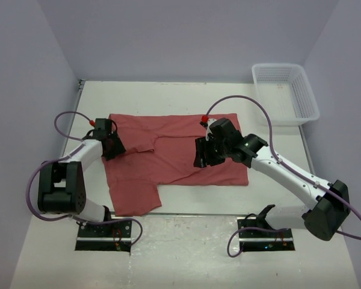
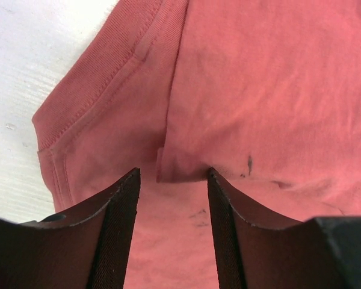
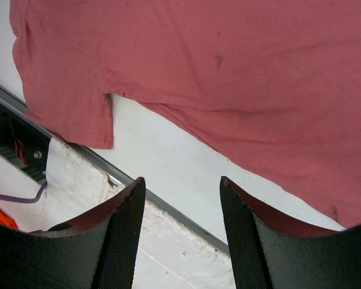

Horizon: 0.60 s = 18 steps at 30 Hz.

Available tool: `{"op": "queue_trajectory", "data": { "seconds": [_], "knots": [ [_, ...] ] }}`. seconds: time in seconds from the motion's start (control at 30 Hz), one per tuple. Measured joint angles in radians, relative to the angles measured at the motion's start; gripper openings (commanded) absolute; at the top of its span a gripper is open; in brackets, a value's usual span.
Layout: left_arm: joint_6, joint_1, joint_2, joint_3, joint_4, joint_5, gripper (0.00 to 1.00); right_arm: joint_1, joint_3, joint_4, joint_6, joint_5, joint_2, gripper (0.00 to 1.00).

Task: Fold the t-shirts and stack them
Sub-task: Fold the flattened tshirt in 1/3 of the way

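Observation:
One brick-red t-shirt (image 1: 168, 162) lies spread on the white table (image 1: 168, 96), partly folded, with a sleeve hanging toward the near edge. My left gripper (image 1: 112, 147) is at the shirt's left edge. In the left wrist view its fingers (image 2: 123, 229) press down on the t-shirt (image 2: 259, 90), and the left gripper (image 2: 173, 174) is open with flat cloth and a small fold edge between the tips. My right gripper (image 1: 203, 155) hovers over the shirt's middle right. In its wrist view the right gripper (image 3: 180, 183) is open and holds nothing, with the t-shirt (image 3: 228, 60) beyond it.
A white mesh basket (image 1: 277, 66) stands at the table's back right corner. A metal strip (image 3: 168, 201) runs along the table's near edge, with the arm base plates (image 1: 105, 232) below it. Grey walls close in the table on three sides.

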Motion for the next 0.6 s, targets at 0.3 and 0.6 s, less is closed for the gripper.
{"op": "queue_trajectory", "data": {
  "seconds": [0.3, 0.6],
  "knots": [
    [0.001, 0.0, 0.042, 0.004, 0.021, 0.0, 0.1, 0.0, -0.006, 0.013, 0.002, -0.01, 0.003, 0.54],
    [0.0, 0.0, 0.02, 0.023, 0.008, 0.012, 0.0, 0.0, -0.014, 0.024, 0.007, -0.023, 0.016, 0.54]
  ]
}}
